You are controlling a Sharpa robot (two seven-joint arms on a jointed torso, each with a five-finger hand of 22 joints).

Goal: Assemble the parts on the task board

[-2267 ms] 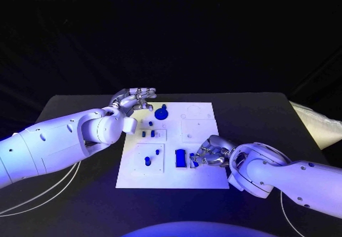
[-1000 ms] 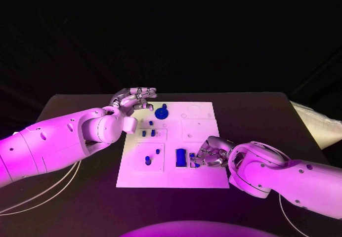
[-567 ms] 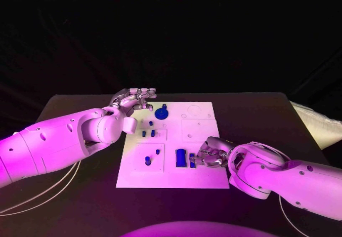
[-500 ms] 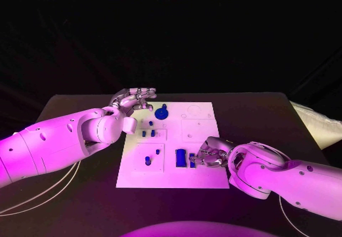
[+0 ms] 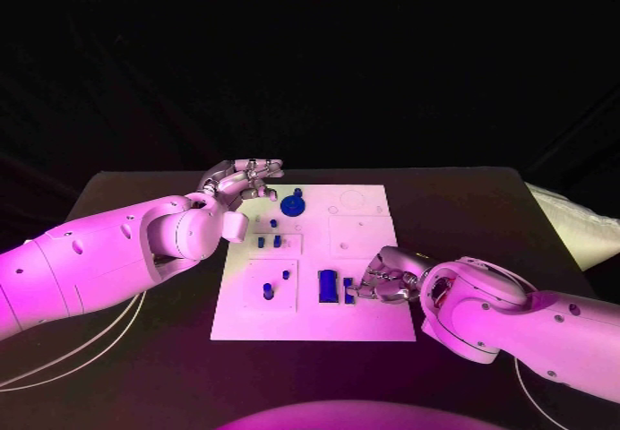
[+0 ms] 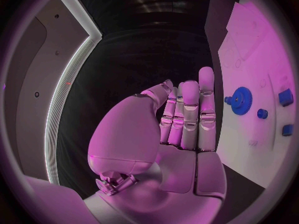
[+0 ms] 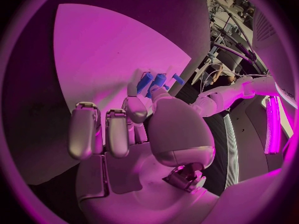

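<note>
The right hand (image 5: 385,278) fingers are nearly closed beside a small blue plastic block (image 5: 348,291); misalignment risks jamming against the white board (image 5: 368,318). The left hand (image 5: 245,182) fingers lie together, empty.

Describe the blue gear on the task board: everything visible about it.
The blue gear is a round, toothed wheel of what looks like plastic, lying flat on the white task board near its far edge. A small blue knob sits beside its rim on the far side; whether the two are joined cannot be told. In the left wrist view the teeth and a raised hub show. The left hand hovers close by, off the board's far left corner, not touching it.
</note>
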